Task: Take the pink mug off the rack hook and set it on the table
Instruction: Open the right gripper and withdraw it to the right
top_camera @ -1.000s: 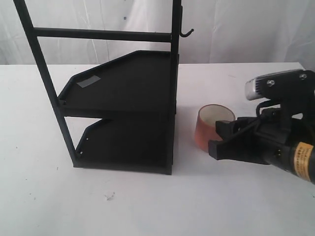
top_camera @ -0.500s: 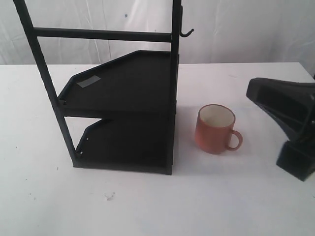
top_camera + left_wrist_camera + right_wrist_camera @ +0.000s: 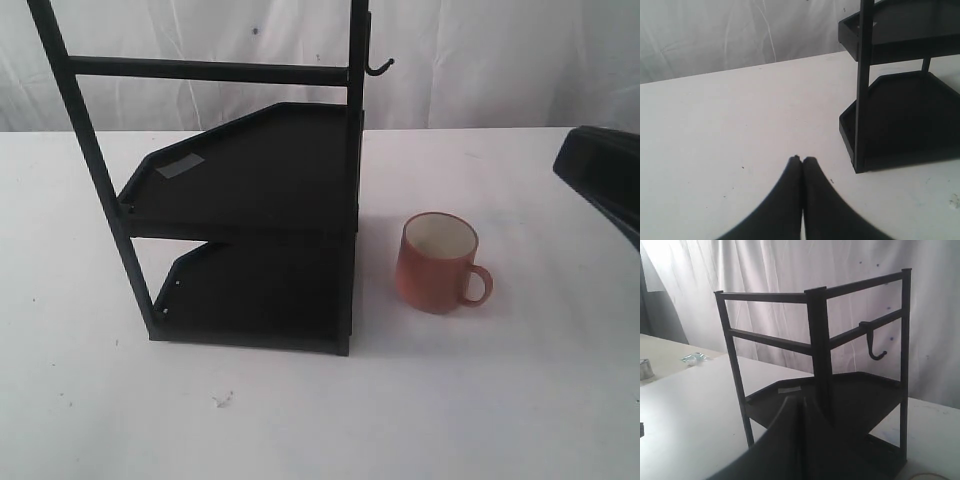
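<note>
The pink mug [image 3: 437, 262] stands upright on the white table [image 3: 500, 400], just right of the black rack [image 3: 250, 200], with its handle turned away from the rack. The rack hook [image 3: 378, 68] at the top of the post carries nothing; it also shows bare in the right wrist view, hook [image 3: 875, 352]. My right gripper [image 3: 802, 400] is shut and empty, raised and facing the rack; only a black end of it [image 3: 590, 170] shows at the exterior view's right edge, well clear of the mug. My left gripper [image 3: 802, 160] is shut and empty, well above the table near the rack.
The rack's two shelves [image 3: 260, 290] hold nothing. In the right wrist view a small metal can [image 3: 645, 369] and a crinkled foil scrap [image 3: 695, 358] lie on a surface beyond the table. A white curtain hangs behind.
My right gripper has let go of the mug and drawn back up and to the right, nearly out of the exterior view. The mug has stayed put on the table.
</note>
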Action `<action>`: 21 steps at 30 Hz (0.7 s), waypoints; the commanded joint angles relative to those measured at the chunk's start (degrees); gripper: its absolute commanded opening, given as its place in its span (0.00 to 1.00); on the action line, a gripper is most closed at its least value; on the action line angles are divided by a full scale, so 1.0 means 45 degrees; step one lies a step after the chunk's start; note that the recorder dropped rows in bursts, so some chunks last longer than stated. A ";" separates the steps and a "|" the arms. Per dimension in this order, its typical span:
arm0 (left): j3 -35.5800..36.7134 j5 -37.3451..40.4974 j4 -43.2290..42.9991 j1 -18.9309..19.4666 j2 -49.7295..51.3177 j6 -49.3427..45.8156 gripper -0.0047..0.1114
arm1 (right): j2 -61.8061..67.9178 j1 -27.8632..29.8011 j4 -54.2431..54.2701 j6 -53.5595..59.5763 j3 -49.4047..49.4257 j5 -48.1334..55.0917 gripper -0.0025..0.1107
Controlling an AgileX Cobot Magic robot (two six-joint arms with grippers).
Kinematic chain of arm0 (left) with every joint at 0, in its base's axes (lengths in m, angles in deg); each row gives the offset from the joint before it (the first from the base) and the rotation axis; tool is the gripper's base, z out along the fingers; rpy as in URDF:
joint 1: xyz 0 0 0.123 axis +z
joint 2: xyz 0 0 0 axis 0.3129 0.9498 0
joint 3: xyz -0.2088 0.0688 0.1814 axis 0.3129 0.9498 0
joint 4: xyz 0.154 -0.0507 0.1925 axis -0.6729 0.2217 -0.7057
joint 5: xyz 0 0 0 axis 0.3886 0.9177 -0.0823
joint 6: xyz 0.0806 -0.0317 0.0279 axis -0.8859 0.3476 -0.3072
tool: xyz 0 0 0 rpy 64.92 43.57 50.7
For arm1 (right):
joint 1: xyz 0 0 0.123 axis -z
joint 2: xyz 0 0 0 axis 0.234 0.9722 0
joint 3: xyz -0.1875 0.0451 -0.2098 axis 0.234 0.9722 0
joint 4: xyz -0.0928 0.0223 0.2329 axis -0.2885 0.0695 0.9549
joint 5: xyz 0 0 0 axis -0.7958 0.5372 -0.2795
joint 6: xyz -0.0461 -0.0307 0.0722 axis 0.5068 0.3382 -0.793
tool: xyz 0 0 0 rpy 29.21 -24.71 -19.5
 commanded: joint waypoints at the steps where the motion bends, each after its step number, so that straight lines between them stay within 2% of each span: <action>1: 0.0038 0.0052 -0.0017 0.0031 -0.0066 0.0084 0.04 | -0.0053 0.0008 0.0256 0.0029 0.0040 -0.0476 0.02; 6: 0.0038 0.0052 -0.0017 0.0031 -0.0066 0.0084 0.04 | -0.0053 0.0008 0.1853 0.0029 0.0040 -0.1522 0.02; 8: 0.0038 0.0052 -0.0017 0.0031 -0.0066 0.0084 0.04 | -0.0053 0.0008 0.4400 0.0794 0.0121 -0.1594 0.02; 10: 0.0038 0.0052 -0.0017 0.0031 -0.0066 0.0084 0.04 | -0.0053 0.0008 0.9534 0.5008 0.0303 -0.1231 0.02; 11: 0.0038 0.0052 -0.0017 0.0031 -0.0066 0.0084 0.04 | -0.0053 0.0008 1.2539 0.8287 0.0422 -0.1140 0.02; 12: 0.0038 0.0052 -0.0017 0.0031 -0.0066 0.0084 0.04 | -0.0053 0.0008 1.4898 1.1538 0.0551 -0.1263 0.02; 13: 0.0038 0.0052 -0.0017 0.0031 -0.0066 0.0084 0.04 | -0.0053 0.0008 1.6243 1.3767 0.0675 -0.1498 0.02; 15: 0.0038 0.0052 -0.0017 0.0031 -0.0066 0.0084 0.04 | -0.0053 0.0008 1.7599 1.7002 0.0982 -0.1933 0.02; 18: 0.0038 0.0052 -0.0017 0.0031 -0.0066 0.0084 0.04 | -0.0386 0.0008 1.7659 1.8609 0.1514 -0.1617 0.02; 21: 0.0038 0.0052 -0.0017 0.0031 -0.0066 0.0084 0.04 | -0.1208 0.0008 1.9344 1.9775 0.2573 -0.0879 0.02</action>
